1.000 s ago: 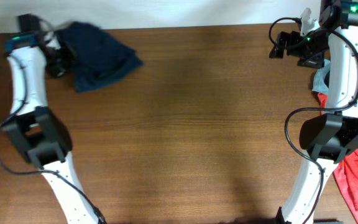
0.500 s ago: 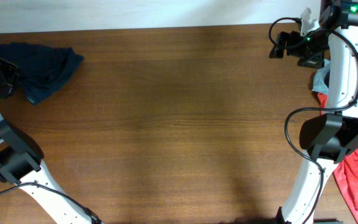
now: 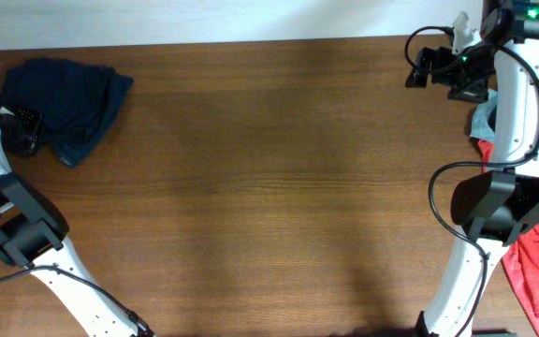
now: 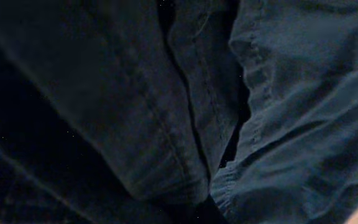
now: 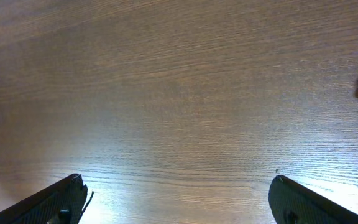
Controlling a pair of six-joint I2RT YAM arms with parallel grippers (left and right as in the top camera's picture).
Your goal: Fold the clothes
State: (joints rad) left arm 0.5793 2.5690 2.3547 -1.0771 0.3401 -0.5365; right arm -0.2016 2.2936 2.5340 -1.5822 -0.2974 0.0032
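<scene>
A brown wooden bench carries dark navy shorts, bunched at 10 o'clock. The heap spreads broadly 9-to-3, with one corner pointing toward 6. The left hand pinches their 8 o'clock edge. The right hand gapes empty at 1 o'clock.

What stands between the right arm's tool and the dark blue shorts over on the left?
Nothing visible. Only bare wooden table lies between the open right tool and the shorts, bunched in the far left corner.
</scene>
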